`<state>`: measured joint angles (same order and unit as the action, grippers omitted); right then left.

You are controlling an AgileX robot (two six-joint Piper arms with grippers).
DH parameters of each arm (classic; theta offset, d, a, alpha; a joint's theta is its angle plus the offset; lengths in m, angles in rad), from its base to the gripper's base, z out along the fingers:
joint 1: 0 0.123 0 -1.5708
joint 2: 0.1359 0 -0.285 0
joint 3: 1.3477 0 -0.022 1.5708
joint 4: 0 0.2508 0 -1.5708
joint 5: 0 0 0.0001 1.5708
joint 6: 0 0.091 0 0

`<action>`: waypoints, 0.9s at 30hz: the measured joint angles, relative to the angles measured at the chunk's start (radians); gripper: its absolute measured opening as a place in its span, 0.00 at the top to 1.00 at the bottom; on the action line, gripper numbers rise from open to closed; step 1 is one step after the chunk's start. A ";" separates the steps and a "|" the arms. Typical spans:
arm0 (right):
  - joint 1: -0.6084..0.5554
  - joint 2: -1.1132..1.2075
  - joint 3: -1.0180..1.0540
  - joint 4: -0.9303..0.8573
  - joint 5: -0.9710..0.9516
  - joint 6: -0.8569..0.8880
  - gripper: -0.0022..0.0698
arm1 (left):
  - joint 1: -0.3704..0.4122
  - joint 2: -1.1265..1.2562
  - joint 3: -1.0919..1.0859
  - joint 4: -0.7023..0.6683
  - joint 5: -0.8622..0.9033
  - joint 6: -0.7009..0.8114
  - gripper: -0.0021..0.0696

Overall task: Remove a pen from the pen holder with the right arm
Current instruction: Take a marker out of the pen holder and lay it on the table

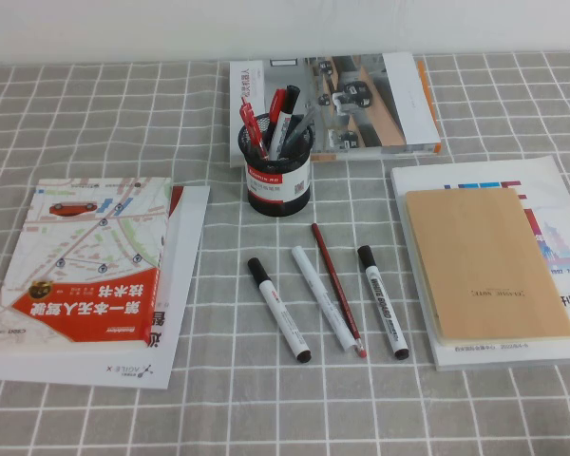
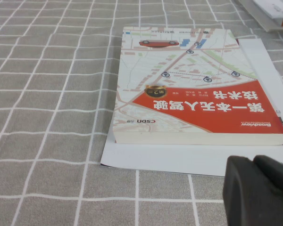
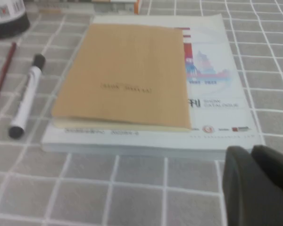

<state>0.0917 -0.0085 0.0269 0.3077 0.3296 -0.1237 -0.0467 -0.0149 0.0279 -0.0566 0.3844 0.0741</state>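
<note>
The mesh pen holder [image 1: 278, 177] stands upright mid-table, its pens [image 1: 277, 119] leaning out above the rim, so we judge any of them can be drawn straight up. Loose markers [image 1: 277, 309] lie just in front of it. The right gripper [image 3: 253, 160] hovers by the tan notebook [image 3: 127, 75], jaws closed and empty, well apart from the holder, which sits beyond it to the left. The left gripper [image 2: 254, 165] hangs near the red book [image 2: 193, 94].

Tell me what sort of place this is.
Likely a study desk: pen holder, loose markers, checked cloth. Left gripper near the red book, right gripper near the tan notebook, both shut.
</note>
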 joint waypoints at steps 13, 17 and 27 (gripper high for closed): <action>0.000 0.000 0.000 0.360 -0.113 0.000 0.99 | 0.000 0.000 0.000 0.000 0.000 0.000 0.98; 0.000 0.000 0.000 0.500 -0.134 0.000 0.99 | 0.000 0.000 0.000 0.000 0.000 0.000 0.98; 0.000 0.000 0.000 0.545 -0.172 0.000 0.99 | 0.000 0.000 0.000 0.000 0.000 0.000 0.98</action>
<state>0.0917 -0.0085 0.0269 0.8523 0.1571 -0.1237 -0.0467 -0.0149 0.0279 -0.0566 0.3844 0.0741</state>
